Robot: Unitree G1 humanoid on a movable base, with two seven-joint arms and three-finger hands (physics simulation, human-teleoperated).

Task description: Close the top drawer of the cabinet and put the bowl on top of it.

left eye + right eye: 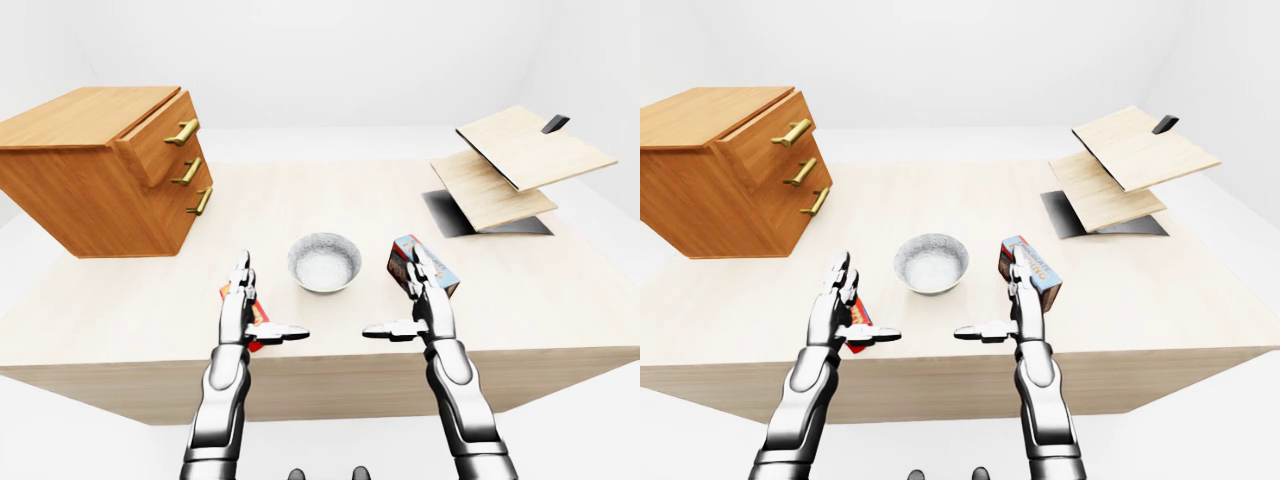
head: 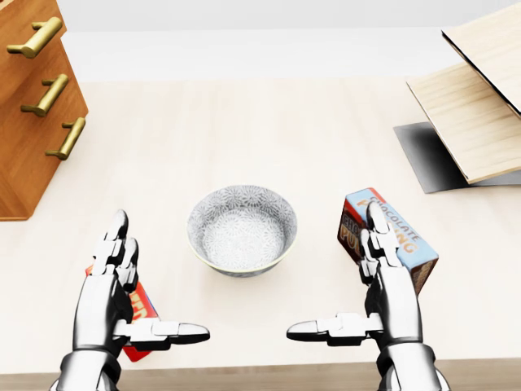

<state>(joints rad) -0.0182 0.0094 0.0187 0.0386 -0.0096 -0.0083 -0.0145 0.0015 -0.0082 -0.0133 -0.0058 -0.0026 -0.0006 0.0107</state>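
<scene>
A wooden cabinet [image 1: 95,165] with three brass handles stands at the table's upper left; its top drawer [image 1: 160,138] juts out a little. A patterned grey bowl [image 2: 242,230] sits upright in the middle of the table. My left hand [image 2: 130,305] hovers open below and left of the bowl, thumb pointing right. My right hand [image 2: 362,301] hovers open below and right of it, thumb pointing left. Neither hand touches the bowl or holds anything.
A chocolate box [image 2: 389,236] stands behind my right hand. A small red packet [image 2: 142,314] lies under my left hand. Tilted wooden boards on a dark stand [image 1: 515,165] occupy the table's upper right. The table edge [image 1: 320,375] runs just below my wrists.
</scene>
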